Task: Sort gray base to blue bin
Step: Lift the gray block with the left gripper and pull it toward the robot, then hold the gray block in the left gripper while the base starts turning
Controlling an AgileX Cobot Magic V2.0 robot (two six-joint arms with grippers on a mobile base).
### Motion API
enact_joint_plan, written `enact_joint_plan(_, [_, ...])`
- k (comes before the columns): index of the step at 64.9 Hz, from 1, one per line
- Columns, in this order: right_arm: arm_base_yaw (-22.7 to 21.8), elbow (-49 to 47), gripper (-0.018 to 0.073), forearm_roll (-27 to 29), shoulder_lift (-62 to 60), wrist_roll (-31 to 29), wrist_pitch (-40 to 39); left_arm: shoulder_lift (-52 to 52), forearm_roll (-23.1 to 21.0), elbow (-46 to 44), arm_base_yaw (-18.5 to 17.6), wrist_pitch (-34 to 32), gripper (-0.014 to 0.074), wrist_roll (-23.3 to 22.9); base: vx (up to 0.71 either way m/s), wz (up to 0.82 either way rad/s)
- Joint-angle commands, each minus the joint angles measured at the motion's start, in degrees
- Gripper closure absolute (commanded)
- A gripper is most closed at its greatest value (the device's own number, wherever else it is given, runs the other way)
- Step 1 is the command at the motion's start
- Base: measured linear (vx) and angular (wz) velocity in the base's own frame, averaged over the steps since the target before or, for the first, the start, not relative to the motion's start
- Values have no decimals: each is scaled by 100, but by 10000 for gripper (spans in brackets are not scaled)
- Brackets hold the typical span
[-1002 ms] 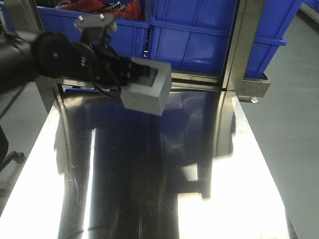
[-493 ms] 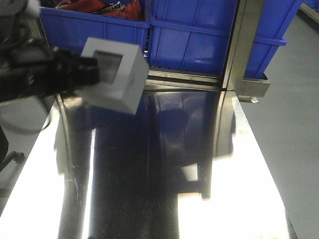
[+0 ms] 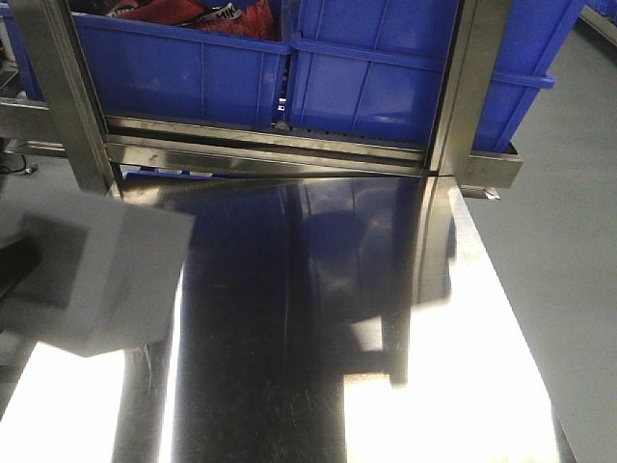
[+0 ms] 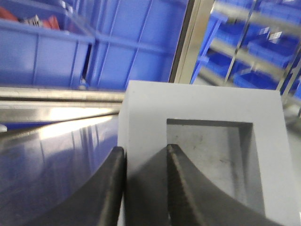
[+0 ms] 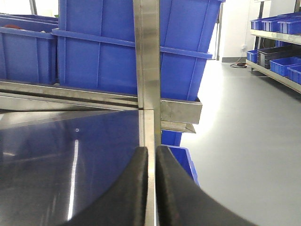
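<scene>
The gray base (image 3: 96, 275) shows as a large blurred gray block at the left edge of the front view, close to the camera. In the left wrist view the gray base (image 4: 197, 101) fills the middle, with its square recess facing the camera. My left gripper (image 4: 145, 149) is shut on one wall of it, one finger outside and one inside the recess. A blue bin (image 3: 386, 77) stands on the steel rack at the back, beside another like it (image 3: 183, 72). My right gripper (image 5: 151, 149) is shut with nothing in it, over the table's right edge.
The shiny steel table (image 3: 318, 338) has upright steel posts (image 3: 472, 87) and a rail along its back. The back-left bin holds red and white items (image 3: 212, 14). Gray floor (image 3: 569, 241) lies to the right. Another blue bin (image 5: 181, 160) sits low beside the table.
My left arm has carried the gray base from the back middle leftward and toward the camera. The arm itself has almost left the front view.
</scene>
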Motion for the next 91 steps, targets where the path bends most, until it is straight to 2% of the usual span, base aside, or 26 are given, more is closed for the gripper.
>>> enact_joint_plan(1, [-21, -22, 564, -37, -51, -38, -460, -609, -78, 268, -43, -665, 589, -20, 0, 0])
enact_joint_plan(12, [-21, -22, 564, -37, -51, -38, -460, -1439, -78, 777, -43, -665, 589, -20, 0, 0])
enact_joint_plan(24, [-21, -22, 564, -37, -51, -38, -460, -1882, -78, 922, -43, -598, 589, -20, 0, 0])
enact_joint_plan(91, [-21, -22, 564, -37, -51, -38, -460, -1893, -84, 922, -43, -454, 589, -20, 0, 0])
